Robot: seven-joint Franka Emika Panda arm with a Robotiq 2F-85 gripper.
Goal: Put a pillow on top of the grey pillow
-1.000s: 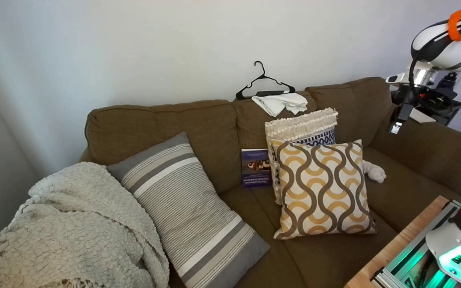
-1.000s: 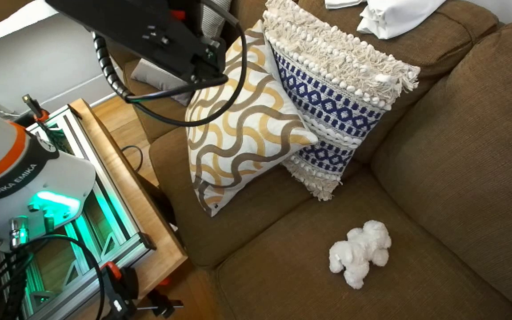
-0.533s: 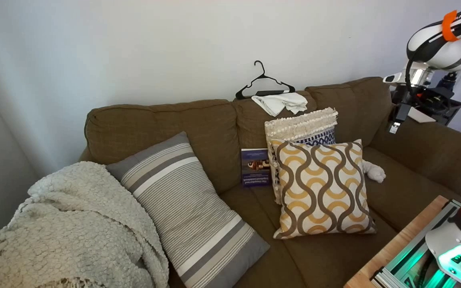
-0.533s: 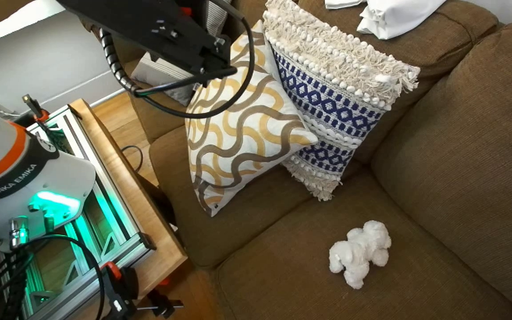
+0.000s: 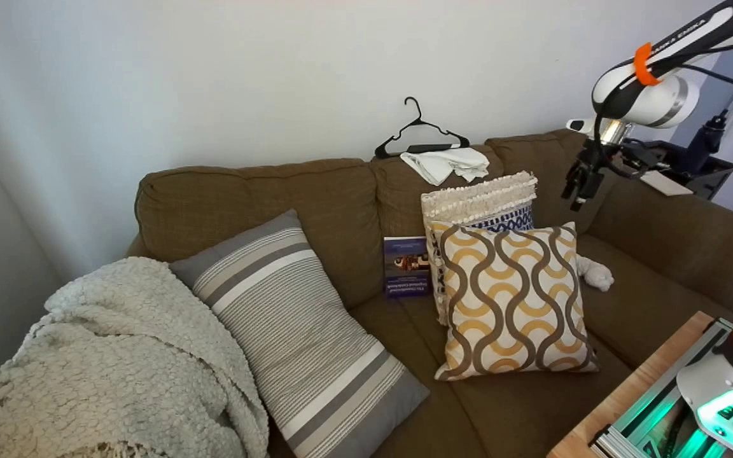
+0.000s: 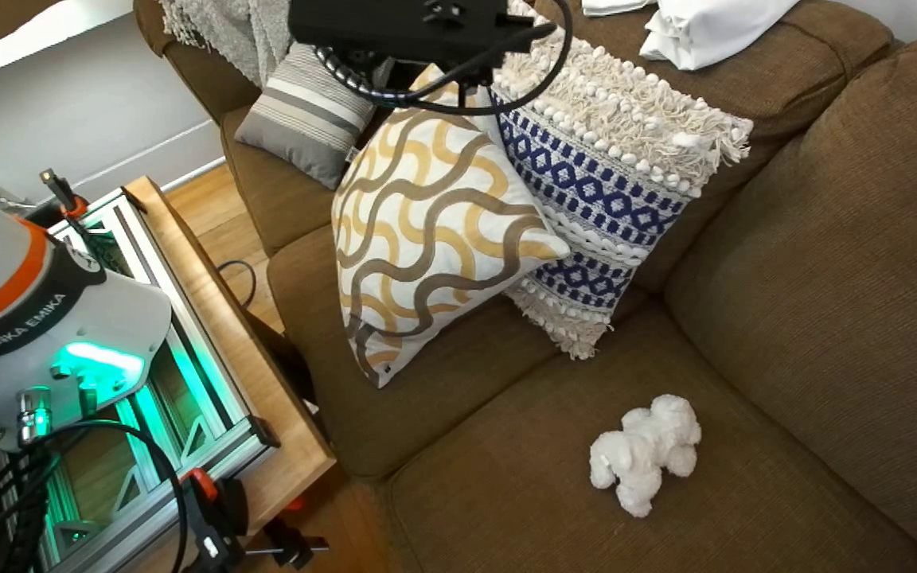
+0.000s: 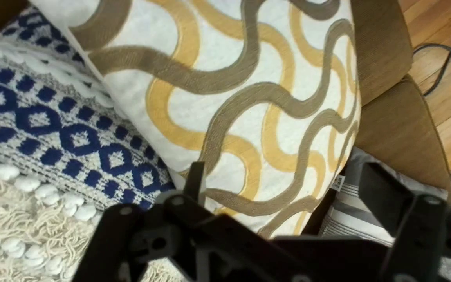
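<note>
The pillow with the mustard, brown and cream wavy pattern (image 5: 511, 299) stands leaning on the sofa. It also shows in an exterior view (image 6: 435, 239) and fills the wrist view (image 7: 241, 105). The grey pillow (image 5: 300, 331), with lighter stripes, lies slanted at the sofa's left in that view; it shows partly in the wrist view (image 7: 356, 211). My gripper (image 7: 282, 167) is open and empty, with one finger over the wavy pillow's edge and the other over the grey pillow in the wrist view. In an exterior view my gripper (image 5: 573, 198) hangs above and right of the wavy pillow, apart from it.
A navy-and-white fringed pillow (image 6: 594, 175) stands right behind the wavy pillow. A beige blanket (image 5: 118, 356) lies beside the grey pillow. A book (image 5: 406, 267), hanger (image 5: 420, 124), white cloth (image 5: 446, 164) and white plush toy (image 6: 645, 454) are on the sofa.
The arm and gripper have moved left in an exterior view, closer above the wavy pillow, and the gripper has turned. The pillows have not moved.
</note>
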